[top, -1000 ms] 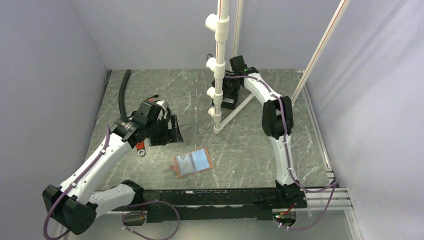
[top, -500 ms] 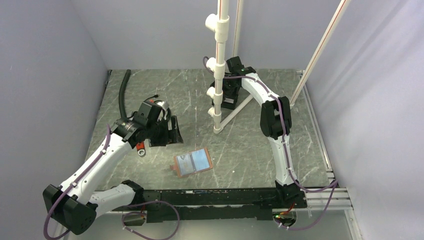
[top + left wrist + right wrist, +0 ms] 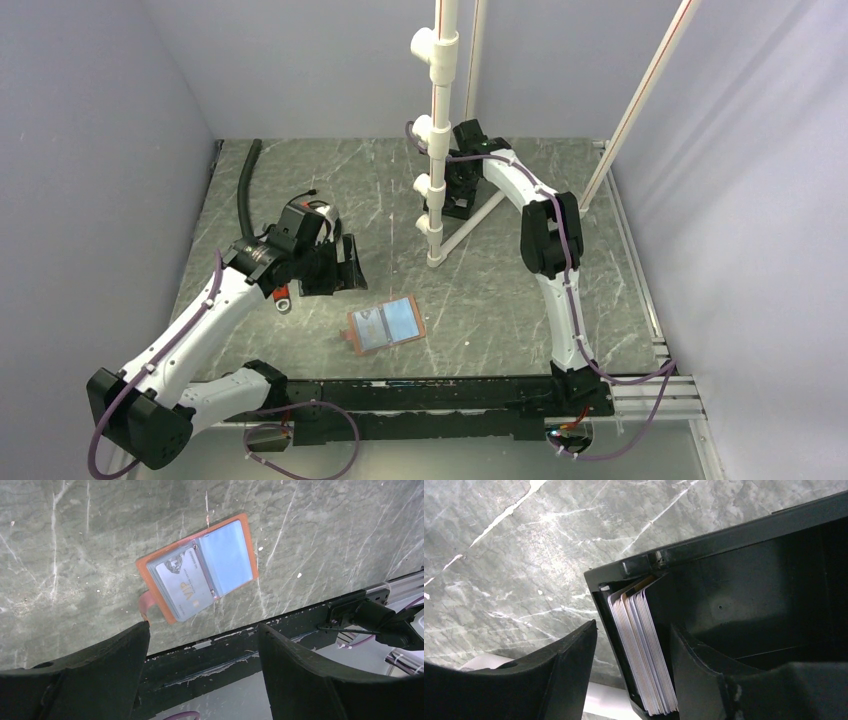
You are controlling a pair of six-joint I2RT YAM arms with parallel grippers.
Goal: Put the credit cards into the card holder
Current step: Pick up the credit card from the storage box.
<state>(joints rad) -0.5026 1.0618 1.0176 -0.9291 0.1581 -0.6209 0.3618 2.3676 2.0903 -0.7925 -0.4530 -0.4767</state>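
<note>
On the marbled table (image 3: 500, 290) the card holder (image 3: 386, 325) lies open near centre, the left gripper (image 3: 202, 626) spread empty to its left, while far back the right gripper (image 3: 632, 625), jaws apart, straddles the credit cards (image 3: 639, 650) in the black box (image 3: 749, 580), a pick that looks to need a single-card pinch.

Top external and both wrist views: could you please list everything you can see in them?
card holder: one, tan-orange, lying open near the table's front edge
silvery card: one, in one sleeve of the holder; the other sleeve looks light blue
cards: a stack, count unclear, white-edged, upright in the box's corner
black box: one, far side, by the pipe
pipe frame: one, white, far centre
hose: one, black, far left
small object: one, red and silver, beside the left arm; unidentifiable
table: one, grey marbled
left arm, right arm: white and black
left hand: open, empty, above the table
right hand: open, fingers straddling the box wall and card stack
</note>
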